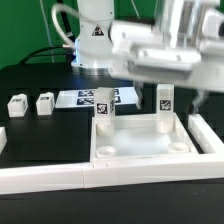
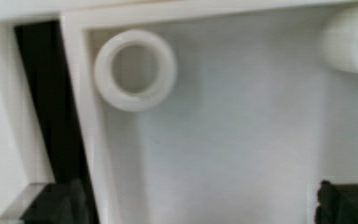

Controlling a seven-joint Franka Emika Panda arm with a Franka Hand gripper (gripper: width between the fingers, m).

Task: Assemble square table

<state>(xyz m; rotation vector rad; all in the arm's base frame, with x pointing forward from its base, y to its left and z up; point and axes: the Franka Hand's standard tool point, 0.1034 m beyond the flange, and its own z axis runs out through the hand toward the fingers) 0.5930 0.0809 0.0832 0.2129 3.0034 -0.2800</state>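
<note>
Border wall [image 1: 50, 178] nearest; behind it, square slab [image 1: 140, 145] on table [image 1: 40, 140] w/ 2 upright legs [image 1: 104, 117] at far corners. 2 loose legs [image 1: 17, 107] wait at exterior view's left. End effector [image 2: 194, 205] released, empty, over slab. Approx half done.

Gripper [image 1: 165, 72] was blurred in exterior view; fingertips [image 2: 48, 205] cut off at wrist view's edge. Slab [image 2: 229, 130] ran past frame; one socket [image 2: 355, 38] cropped.

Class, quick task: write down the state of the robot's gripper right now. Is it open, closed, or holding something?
Gripper: open, fingers spread wide above the square table, holding nothing.
</note>
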